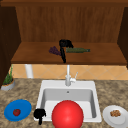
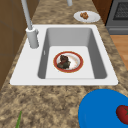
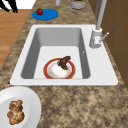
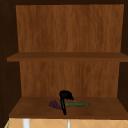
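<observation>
From the front I see my right robot hand [image 1: 65,44] on the lower wooden cabinet shelf [image 1: 105,56], fingers curled at the near end of a long dark-green bottle [image 1: 78,50] lying flat; whether they grip it I cannot tell. A purple grape bunch [image 1: 54,50] lies just left of the bottle. My left robot hand [image 1: 39,114] hangs curled over the white sink's [image 1: 93,100] front-left rim. The upper view shows free shelf either side of the bottle [image 4: 78,104].

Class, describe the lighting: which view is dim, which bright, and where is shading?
Upper view: the cabinet is dim, darkest at its sides; the right hand clearly stands out beside the bottle. Left side view: the sink is brightly, evenly lit, its inner walls shaded grey, no glare.
</observation>
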Available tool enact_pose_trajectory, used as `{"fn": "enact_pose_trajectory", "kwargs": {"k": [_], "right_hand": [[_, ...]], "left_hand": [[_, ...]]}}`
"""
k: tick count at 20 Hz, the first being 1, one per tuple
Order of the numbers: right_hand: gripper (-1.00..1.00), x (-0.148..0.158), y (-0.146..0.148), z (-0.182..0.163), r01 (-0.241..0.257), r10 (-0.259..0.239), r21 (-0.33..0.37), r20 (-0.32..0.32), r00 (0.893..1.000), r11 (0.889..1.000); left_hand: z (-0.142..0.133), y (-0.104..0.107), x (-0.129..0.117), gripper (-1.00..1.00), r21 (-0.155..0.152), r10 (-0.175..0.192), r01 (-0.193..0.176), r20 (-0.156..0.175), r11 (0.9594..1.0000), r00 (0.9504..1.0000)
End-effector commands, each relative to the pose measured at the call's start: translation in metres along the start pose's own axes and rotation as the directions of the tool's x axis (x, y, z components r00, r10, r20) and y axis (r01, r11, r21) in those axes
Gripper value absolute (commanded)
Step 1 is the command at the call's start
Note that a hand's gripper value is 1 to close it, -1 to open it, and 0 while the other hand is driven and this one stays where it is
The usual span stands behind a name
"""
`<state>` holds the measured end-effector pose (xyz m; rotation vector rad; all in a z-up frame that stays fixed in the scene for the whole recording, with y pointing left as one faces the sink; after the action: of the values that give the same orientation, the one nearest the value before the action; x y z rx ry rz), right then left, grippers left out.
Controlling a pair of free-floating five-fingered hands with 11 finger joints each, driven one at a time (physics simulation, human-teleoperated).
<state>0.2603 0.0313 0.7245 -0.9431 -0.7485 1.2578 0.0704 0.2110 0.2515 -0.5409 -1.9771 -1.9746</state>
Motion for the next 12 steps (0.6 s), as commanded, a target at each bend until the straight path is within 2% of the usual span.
{"fn": "enact_pose_trajectory", "kwargs": {"k": [1, 12], "right_hand": [[-1.00, -0.023, 0.022, 0.012, 0.002, -0.001, -0.039, 0.013, 1.000, 0.999], [-1.00, -0.089, 0.085, 0.045, 0.009, -0.008, -0.078, 0.018, 1.000, 0.997]], "left_hand": [[0.000, 0.000, 0.000, 0.00, 0.000, 0.000, 0.000, 0.000, 1.0000, 1.0000], [0.000, 0.000, 0.000, 0.00, 0.000, 0.000, 0.000, 0.000, 1.0000, 1.0000]]}}
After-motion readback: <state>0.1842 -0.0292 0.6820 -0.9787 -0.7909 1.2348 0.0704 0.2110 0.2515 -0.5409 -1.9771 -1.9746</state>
